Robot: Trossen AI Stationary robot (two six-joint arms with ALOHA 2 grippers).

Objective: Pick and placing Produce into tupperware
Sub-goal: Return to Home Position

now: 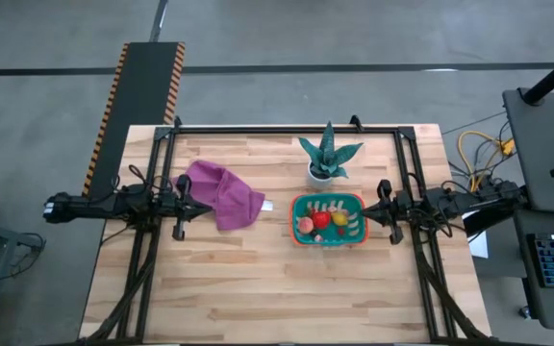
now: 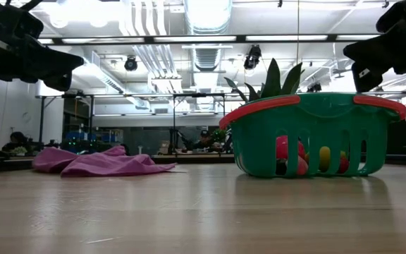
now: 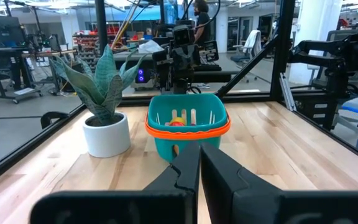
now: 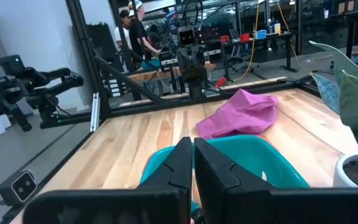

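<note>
The teal tupperware [image 1: 330, 219] with an orange rim rests on its base right of the table's centre. Inside it lie red, yellow and peach produce [image 1: 321, 220], which also show through the slits in the low view [image 2: 291, 156]. My left gripper [image 1: 206, 207] is shut and hovers above the left end of the purple cloth [image 1: 221, 192], fingers pointing toward the tub [image 3: 188, 124]. My right gripper [image 1: 365, 210] is shut and hovers at the tub's right end, above its rim [image 4: 272, 158]. Both grippers [image 2: 68, 79] [image 2: 361, 70] hang well above the table.
A green spiky plant in a white pot [image 1: 327, 159] stands just beyond the tub on its far side. The crumpled purple cloth [image 2: 104, 162] lies left of centre. Black frame bars run along the table's far, left and right sides. Bare wood spans the near half.
</note>
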